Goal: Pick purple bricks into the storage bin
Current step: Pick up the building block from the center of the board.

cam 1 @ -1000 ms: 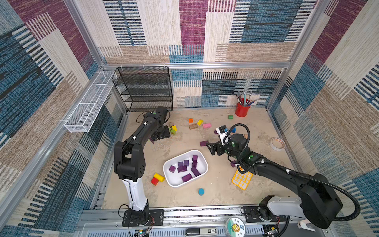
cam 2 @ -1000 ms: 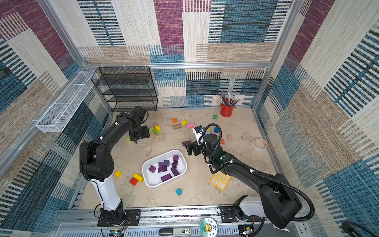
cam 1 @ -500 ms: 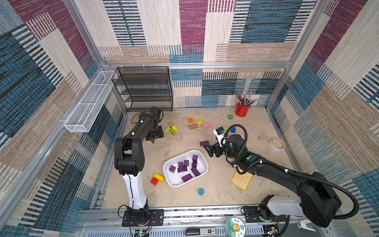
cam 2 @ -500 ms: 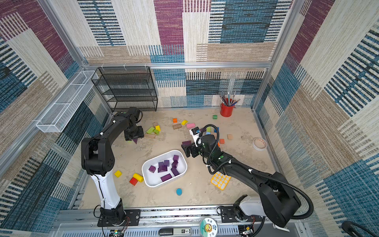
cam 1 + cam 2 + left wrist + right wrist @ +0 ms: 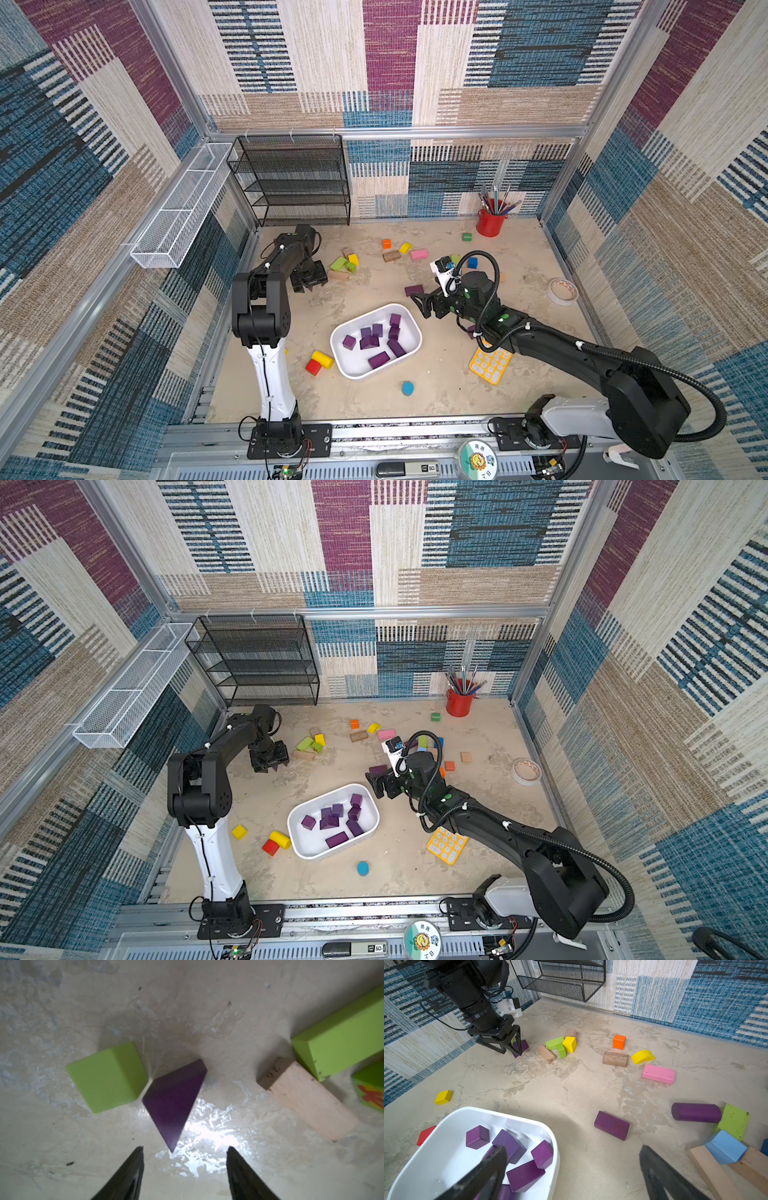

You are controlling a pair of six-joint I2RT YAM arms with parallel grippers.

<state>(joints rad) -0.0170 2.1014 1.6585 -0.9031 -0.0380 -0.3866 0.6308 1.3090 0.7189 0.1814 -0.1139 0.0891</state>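
The left gripper (image 5: 184,1149), jaws partly spread and holding nothing, is hovering over a purple wedge (image 5: 174,1101) lying on the table (image 5: 365,286) well beyond the storage bin's (image 5: 357,362) far left side, just beside a green cube (image 5: 108,1076). The right gripper (image 5: 571,1150), jaws spread wide and empty, is hanging just off the bin's far right corner. Several purple bricks (image 5: 376,336) are lying inside the bin, while a purple bar (image 5: 611,1125) and a purple cylinder (image 5: 696,1112) are lying outside it, beyond that same corner.
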